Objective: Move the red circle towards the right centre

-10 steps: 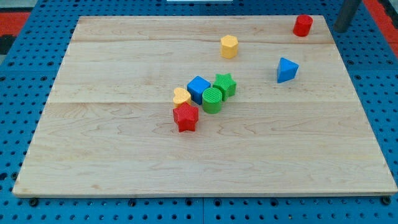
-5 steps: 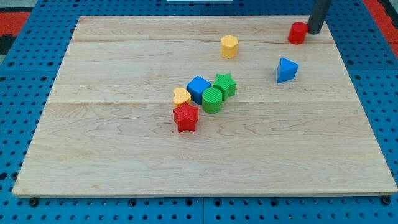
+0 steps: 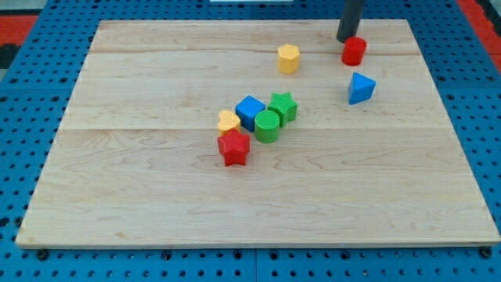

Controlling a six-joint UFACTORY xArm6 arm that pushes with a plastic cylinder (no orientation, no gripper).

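Item: end effector, a straight dark rod entering from the view's top; it has no jaws, so it neither opens nor closes and holds nothing. Its tip (image 3: pixel 346 41) sits at the upper-left edge of the red circle (image 3: pixel 354 51), touching it or very nearly so; which cannot be told. Item: red circle, a short red cylinder, standing upright on the surface (image 3: pixel 156 196) near the view's top right, above and slightly left of the blue triangle (image 3: pixel 361 88), the two apart. Item: blue triangle, a wedge-like block, alone toward the view's right, in the upper half. Item: yellow hexagon (image 3: pixel 289 59), left of the red circle and well apart from it, near the top centre. Item: central cluster of five blocks, well apart from the tip. Green star (image 3: pixel 283 106) at its upper right; green circle (image 3: pixel 267 125) just below and left of it, touching; blue cube (image 3: pixel 250 112) just left of the green pair, touching; a yellow block (image 3: pixel 228 121), shape partly hidden, tucked against the cube's left side; red star (image 3: pixel 234 147) at the cluster's lower left, just below the yellow block. Item: surface, a pale wooden board lying on a blue perforated base (image 3: pixel 23 117).
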